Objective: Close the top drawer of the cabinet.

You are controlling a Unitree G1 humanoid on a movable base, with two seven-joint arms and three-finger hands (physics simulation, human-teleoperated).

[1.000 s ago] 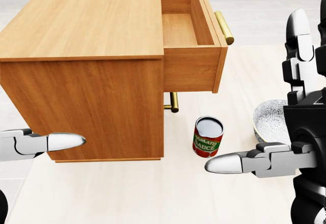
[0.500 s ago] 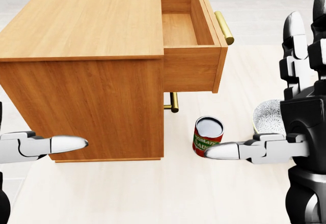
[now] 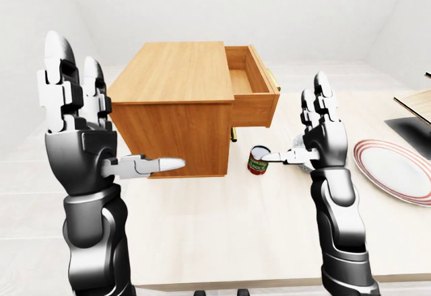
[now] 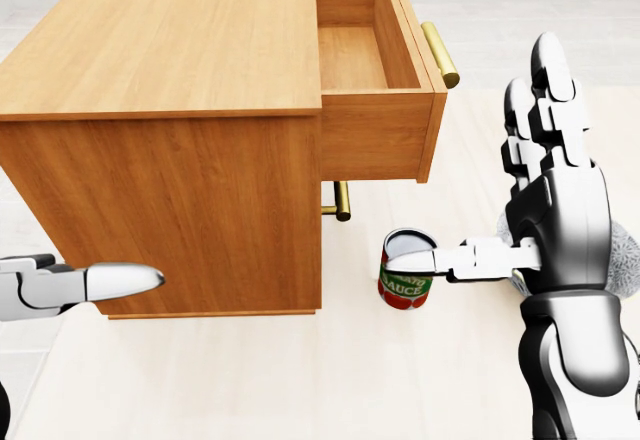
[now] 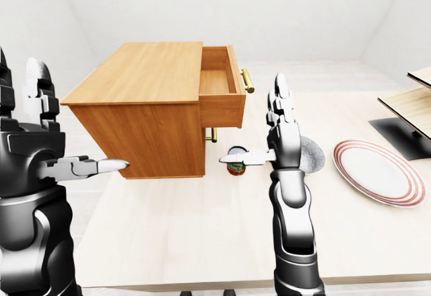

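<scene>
The cabinet (image 4: 170,130) stands on the counter (image 3: 222,235) with its top drawer (image 4: 375,90) pulled out toward the head view's right. Both hands are raised with fingers spread wide, holding nothing: the left hand (image 3: 77,141) beside the cabinet, the right hand (image 4: 555,225) below the drawer, its thumb over a tomato sauce can (image 4: 405,282). A plate (image 3: 397,171) lies at right.

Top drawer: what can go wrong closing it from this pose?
1. The tomato sauce can stands right under the right hand; its thumb overlaps the can's rim in the head view, so a sweep toward the drawer could tip it.
2. The hand is level with the drawer's side, not its gold handle, so a push may glance off.
3. The bowl sits hidden behind the right arm; a pullback could hit it.
</scene>
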